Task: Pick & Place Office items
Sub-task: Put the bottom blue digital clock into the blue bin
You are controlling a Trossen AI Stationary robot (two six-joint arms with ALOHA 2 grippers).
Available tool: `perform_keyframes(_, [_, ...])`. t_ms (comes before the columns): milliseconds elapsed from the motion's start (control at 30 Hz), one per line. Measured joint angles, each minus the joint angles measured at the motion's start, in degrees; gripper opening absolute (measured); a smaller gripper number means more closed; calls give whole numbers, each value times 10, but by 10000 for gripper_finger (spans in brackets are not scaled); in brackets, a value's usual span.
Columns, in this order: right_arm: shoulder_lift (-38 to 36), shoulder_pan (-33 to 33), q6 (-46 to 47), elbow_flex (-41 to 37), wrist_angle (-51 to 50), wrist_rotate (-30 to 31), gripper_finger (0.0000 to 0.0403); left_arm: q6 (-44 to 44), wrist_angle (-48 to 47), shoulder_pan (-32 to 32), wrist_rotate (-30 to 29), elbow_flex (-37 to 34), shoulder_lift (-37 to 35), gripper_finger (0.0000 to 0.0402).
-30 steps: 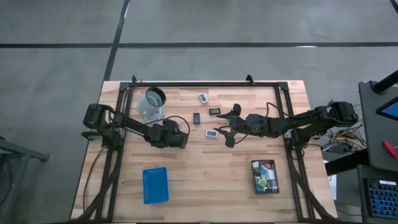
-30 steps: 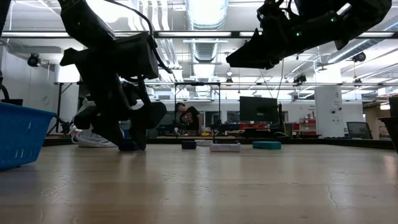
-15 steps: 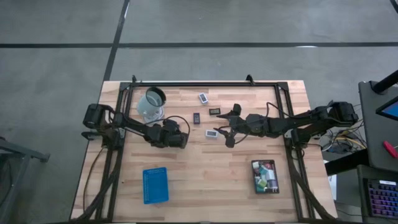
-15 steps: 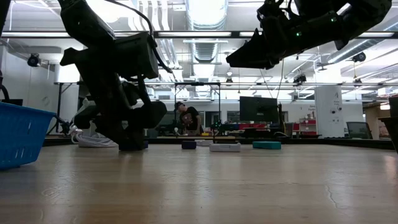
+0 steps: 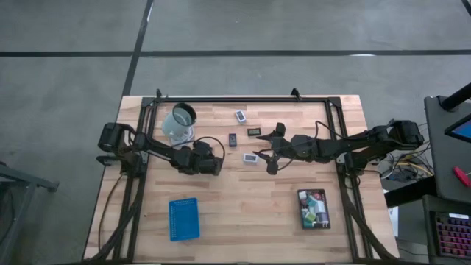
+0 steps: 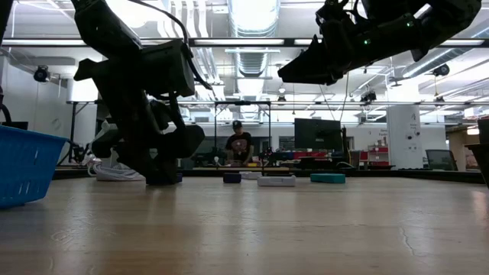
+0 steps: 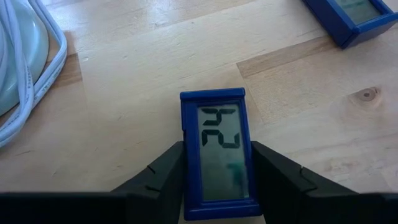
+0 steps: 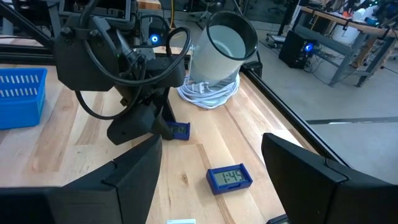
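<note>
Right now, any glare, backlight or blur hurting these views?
Low view: ceiling lights blow out, so both arms read as silhouettes. Left wrist view: even light, the blue display between the left gripper fingers is sharp, digits readable. Right wrist view: near fingers soft, the cup clear. High view: flat light, small items lack detail.

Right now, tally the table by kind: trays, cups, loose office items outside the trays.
Blue tray: 1
Black tray: 1
Cup: 1
Loose office items: 5, including the blue display in the left gripper
Total: 8
</note>
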Motion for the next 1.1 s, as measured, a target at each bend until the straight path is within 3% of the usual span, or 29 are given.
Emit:
perform_keyframes(333, [0,0,0,0,0,0,274,42,-3,0,-16,-1,-46,158])
perform_keyframes(633, [0,0,0,0,0,0,274,110,-3,-16,-41,-1,-131,158])
perform_keyframes(900, [0,0,0,0,0,0,274,191,-9,-102,-129,-1,-212,164])
perform_keyframes(1100, [0,0,0,0,0,0,274,192,-16,-197,-226,-8,-250,164])
